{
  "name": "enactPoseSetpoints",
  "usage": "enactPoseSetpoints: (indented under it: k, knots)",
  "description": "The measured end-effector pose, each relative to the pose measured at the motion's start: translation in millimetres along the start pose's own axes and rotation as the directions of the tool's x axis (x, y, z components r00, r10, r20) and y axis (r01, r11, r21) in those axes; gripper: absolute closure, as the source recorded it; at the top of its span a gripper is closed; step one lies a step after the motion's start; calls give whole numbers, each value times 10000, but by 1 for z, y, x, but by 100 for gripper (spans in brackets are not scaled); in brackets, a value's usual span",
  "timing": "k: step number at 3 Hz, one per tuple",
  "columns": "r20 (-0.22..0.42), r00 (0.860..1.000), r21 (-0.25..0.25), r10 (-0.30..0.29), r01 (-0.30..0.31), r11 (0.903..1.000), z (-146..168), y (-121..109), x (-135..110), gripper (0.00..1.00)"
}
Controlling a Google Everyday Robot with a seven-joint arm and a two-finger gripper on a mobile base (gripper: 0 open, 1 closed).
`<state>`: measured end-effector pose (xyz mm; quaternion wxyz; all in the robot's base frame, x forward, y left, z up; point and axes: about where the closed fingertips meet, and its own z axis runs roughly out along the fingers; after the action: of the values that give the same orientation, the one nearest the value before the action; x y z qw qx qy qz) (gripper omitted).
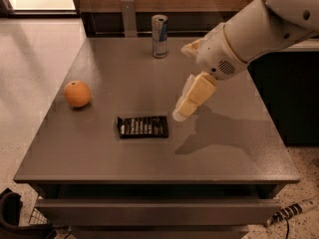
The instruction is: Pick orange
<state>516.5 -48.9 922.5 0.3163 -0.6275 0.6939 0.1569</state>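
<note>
The orange [77, 93] is a small round fruit near the left edge of the grey table [234, 148]. My gripper [183, 109] hangs from the white arm [249, 34] that reaches in from the upper right. It hovers over the middle of the table, just right of a black snack packet [142, 127], pointing down and left. The orange is well to the gripper's left, apart from it. Nothing shows in the gripper.
A tall silver and blue drink can [159, 36] stands upright at the table's far edge. A grey post [128, 17] rises behind the table. Drawers [149, 210] sit under the front edge. A dark counter [294, 83] stands to the right.
</note>
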Motion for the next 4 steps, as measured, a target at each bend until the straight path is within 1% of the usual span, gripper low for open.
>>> enactPoseSetpoints:
  k: [1,2,3,4]
  knots:
    - [494,9967,-181,642,-634,9978,29,0,-22,0]
    - [640,9902,-157,1240,-1232,9923,49,4,-42,0]
    - [640,9902,-157,1238,-1231,9923,49,4,-42,0]
    - [944,9878,-15,1238,-1242,9923,63,-5,-45,0]
